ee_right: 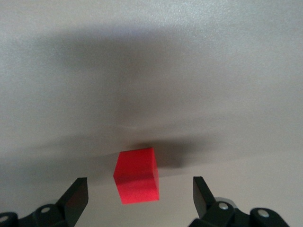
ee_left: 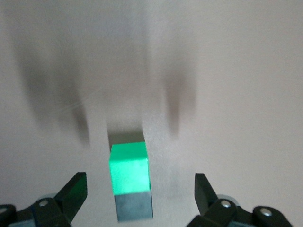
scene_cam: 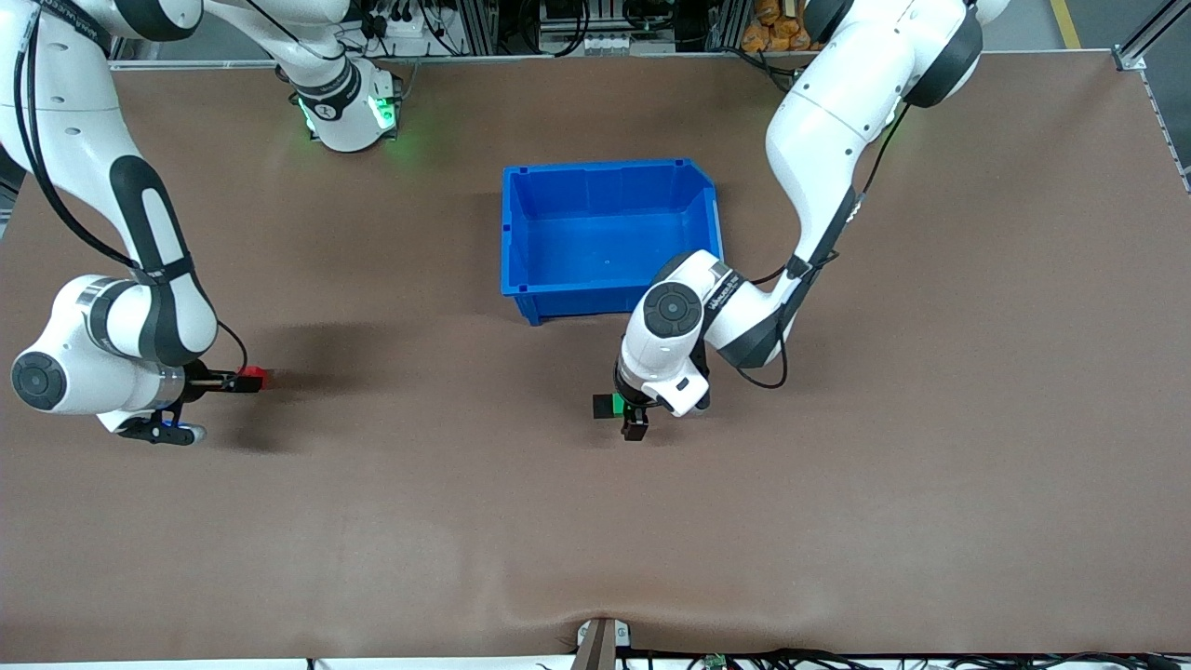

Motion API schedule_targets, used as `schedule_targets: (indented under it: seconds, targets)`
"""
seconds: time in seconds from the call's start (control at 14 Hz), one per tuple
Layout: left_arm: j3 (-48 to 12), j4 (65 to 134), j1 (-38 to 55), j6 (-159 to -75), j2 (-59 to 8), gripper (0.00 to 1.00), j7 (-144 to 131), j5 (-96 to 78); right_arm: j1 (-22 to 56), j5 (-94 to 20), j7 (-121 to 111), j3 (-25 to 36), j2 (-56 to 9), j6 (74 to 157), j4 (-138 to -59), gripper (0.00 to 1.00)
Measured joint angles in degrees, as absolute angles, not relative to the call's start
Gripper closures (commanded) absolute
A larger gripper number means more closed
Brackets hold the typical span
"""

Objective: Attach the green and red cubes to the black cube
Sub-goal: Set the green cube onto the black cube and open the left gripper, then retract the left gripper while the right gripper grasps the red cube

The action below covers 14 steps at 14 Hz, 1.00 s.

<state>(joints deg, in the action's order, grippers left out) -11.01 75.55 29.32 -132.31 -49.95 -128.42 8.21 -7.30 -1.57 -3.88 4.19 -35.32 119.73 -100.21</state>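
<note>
The green cube (ee_left: pixel 129 166) rests on the table, one face pressed against the black cube (ee_left: pixel 134 207). My left gripper (ee_left: pixel 139 185) is open and straddles the pair, both fingers clear of them. In the front view the green cube (scene_cam: pixel 618 402) and black cube (scene_cam: pixel 602 407) show just beside the left gripper (scene_cam: pixel 627 414), nearer the camera than the blue bin. The red cube (ee_right: pixel 137 175) lies on the table between the spread fingers of my open right gripper (ee_right: pixel 139 188), untouched. Seen from the front, the red cube (scene_cam: pixel 253 377) sits at the right gripper's (scene_cam: pixel 240 380) tip, toward the right arm's end.
A blue bin (scene_cam: pixel 521 233) with nothing in it stands mid-table, farther from the camera than the joined cubes. The left arm's wrist hangs over the bin's corner nearest the left arm's end. Brown tabletop (scene_cam: pixel 837 512) stretches around both grippers.
</note>
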Motion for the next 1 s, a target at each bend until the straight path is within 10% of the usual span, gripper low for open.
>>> schedule_targets:
  seconds: [0.64,1.0]
  targets:
    - [-10.61,75.19,26.98,-114.62,-36.62,0.0,-105.96,8.24,-7.3,-1.57,-3.88,4.15,-37.01,121.71,-100.35,0.49]
    - [-10.53,75.22,23.25,-104.45,-29.25,0.0,-95.26,8.24,-7.3,-1.59,-3.88,4.14,-37.15,121.81,-100.36,0.98]
